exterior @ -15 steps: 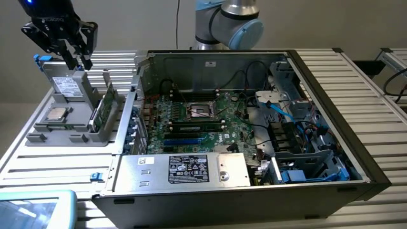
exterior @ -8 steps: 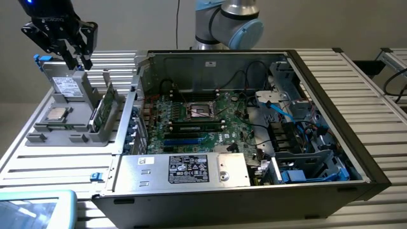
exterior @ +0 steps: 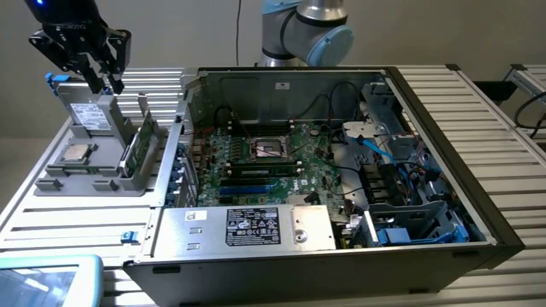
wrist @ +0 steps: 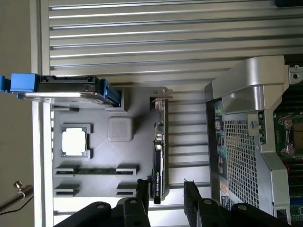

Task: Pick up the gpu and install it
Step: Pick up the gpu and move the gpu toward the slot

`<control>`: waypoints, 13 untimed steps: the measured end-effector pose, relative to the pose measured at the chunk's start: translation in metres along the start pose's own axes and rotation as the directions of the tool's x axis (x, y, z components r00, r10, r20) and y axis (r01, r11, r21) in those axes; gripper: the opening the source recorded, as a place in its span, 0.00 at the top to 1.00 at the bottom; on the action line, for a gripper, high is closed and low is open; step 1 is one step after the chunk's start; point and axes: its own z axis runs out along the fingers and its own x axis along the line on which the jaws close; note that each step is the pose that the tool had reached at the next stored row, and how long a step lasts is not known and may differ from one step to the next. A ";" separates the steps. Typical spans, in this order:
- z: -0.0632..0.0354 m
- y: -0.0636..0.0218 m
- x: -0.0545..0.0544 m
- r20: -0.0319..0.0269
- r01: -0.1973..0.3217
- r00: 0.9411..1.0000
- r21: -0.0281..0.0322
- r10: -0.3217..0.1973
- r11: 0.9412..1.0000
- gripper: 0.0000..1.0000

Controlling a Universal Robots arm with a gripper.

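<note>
The gpu (exterior: pixel 137 146) stands on edge in a slot of the grey parts holder (exterior: pixel 60 176), at the exterior view's left of the open computer case (exterior: pixel 341 268). The wrist view looks down its thin edge, so the gpu (wrist: pixel 159 146) appears as a dark strip with its silver bracket at one end. My gripper (exterior: pixel 104 83) hangs open in the air above the holder, over the card and well clear of it. In the wrist view my gripper (wrist: pixel 165 189) has its black fingers (wrist: pixel 142 189) spread, and the card's near end lies in line with the gap, far below.
In the holder a silver drive with blue tabs (wrist: pixel 66 89) stands upright, a processor chip (wrist: pixel 75 141) lies flat and a memory stick (wrist: pixel 97 170) rests in its slot. The case's motherboard (exterior: pixel 265 160) is exposed, with cables and drive bays at the exterior view's right. A tablet (exterior: pixel 47 281) sits at the table's front corner.
</note>
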 end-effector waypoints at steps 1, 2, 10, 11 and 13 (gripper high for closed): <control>0.0018 -0.0001 0.000 0.000 0.000 1.000 -0.001 0.000 1.000 0.56; 0.0035 -0.0002 0.000 0.000 0.000 1.000 -0.001 0.000 1.000 0.56; 0.0181 -0.0010 0.000 0.000 0.000 1.000 -0.001 0.000 1.000 0.56; 0.0200 -0.0011 0.000 0.000 0.000 1.000 -0.001 0.000 1.000 0.56; 0.0236 -0.0013 0.000 0.000 0.000 1.000 -0.001 0.000 1.000 0.56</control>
